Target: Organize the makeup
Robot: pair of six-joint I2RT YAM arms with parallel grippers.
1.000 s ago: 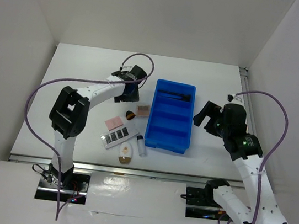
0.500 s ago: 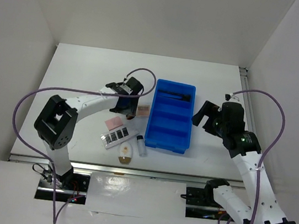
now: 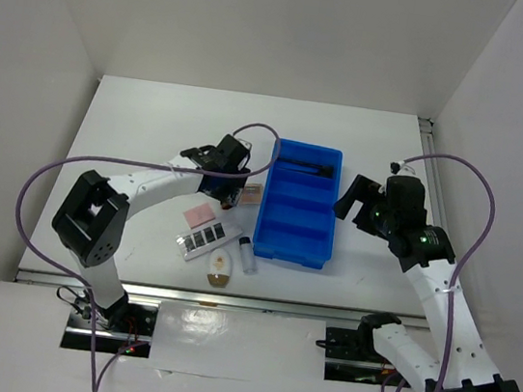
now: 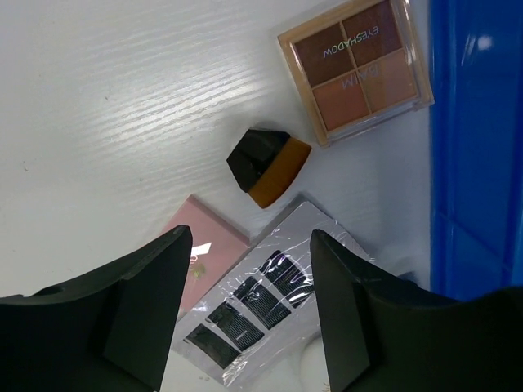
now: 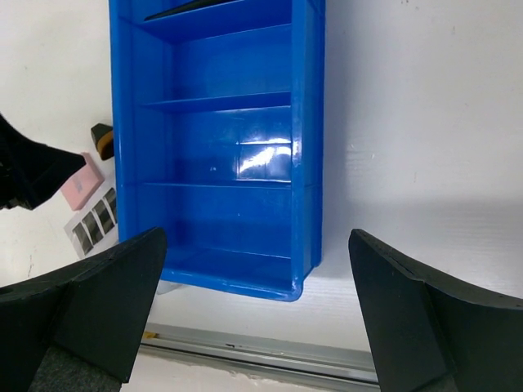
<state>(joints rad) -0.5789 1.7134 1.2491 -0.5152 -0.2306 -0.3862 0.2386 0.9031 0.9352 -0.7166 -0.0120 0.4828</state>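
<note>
We see bright, even light on the white table [image 3: 155, 123], soft shadows beside the blue tray [image 5: 221, 229]. Glare glints on its floor, and lettering on the brown compact [image 4: 355, 69] reads crisp.

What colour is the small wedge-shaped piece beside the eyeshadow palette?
The wedge is half black, half orange-brown; clearest in the left wrist view.

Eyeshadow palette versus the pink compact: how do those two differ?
The eyeshadow palette shows four brown and orange shades with lettering; the pink compact is one pink face. The palette lies right beside the blue tray; the compact sits farther from it. Both are square, flat on the table, outside the tray.
</note>
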